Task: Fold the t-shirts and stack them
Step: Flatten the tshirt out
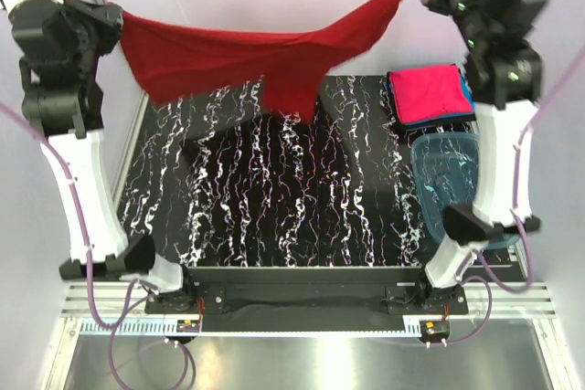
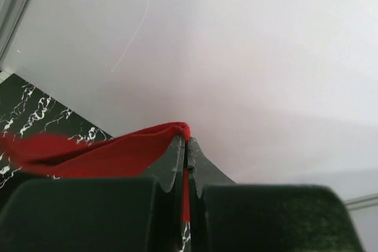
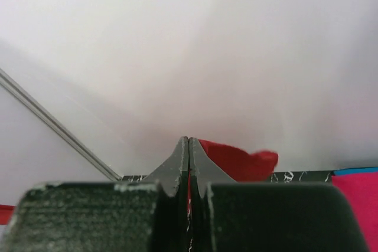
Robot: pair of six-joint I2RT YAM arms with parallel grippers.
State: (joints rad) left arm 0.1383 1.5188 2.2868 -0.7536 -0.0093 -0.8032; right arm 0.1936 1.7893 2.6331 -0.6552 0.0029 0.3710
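The left gripper (image 2: 186, 140) is shut tight on one edge of the dark red t-shirt (image 1: 265, 57). In its wrist view the two fingers meet, and a thin strip of red cloth is pressed between them. The right gripper (image 3: 189, 140) is shut in the same way on the other end of the shirt, and red cloth bulges out just to the right of its fingertips. Both wrist views show mostly the pale wall, so they tell the grip but not the shape of the shirt.

The top view gives that shape. Both arms are raised at the far side, one at the far left and one at the far right. The red shirt hangs in the air between them like a sagging band. Its middle part droops lowest, over the far edge of the black marbled table (image 1: 274, 216); whether it touches there I cannot tell.

At the far right of the table lies a folded pink t-shirt (image 1: 430, 93) on a teal-blue one (image 1: 467, 89), of which only an edge shows. On the near side of this stack stands a translucent blue tub (image 1: 448, 175). The right wrist view shows only a corner of the pink shirt and a blue strip.
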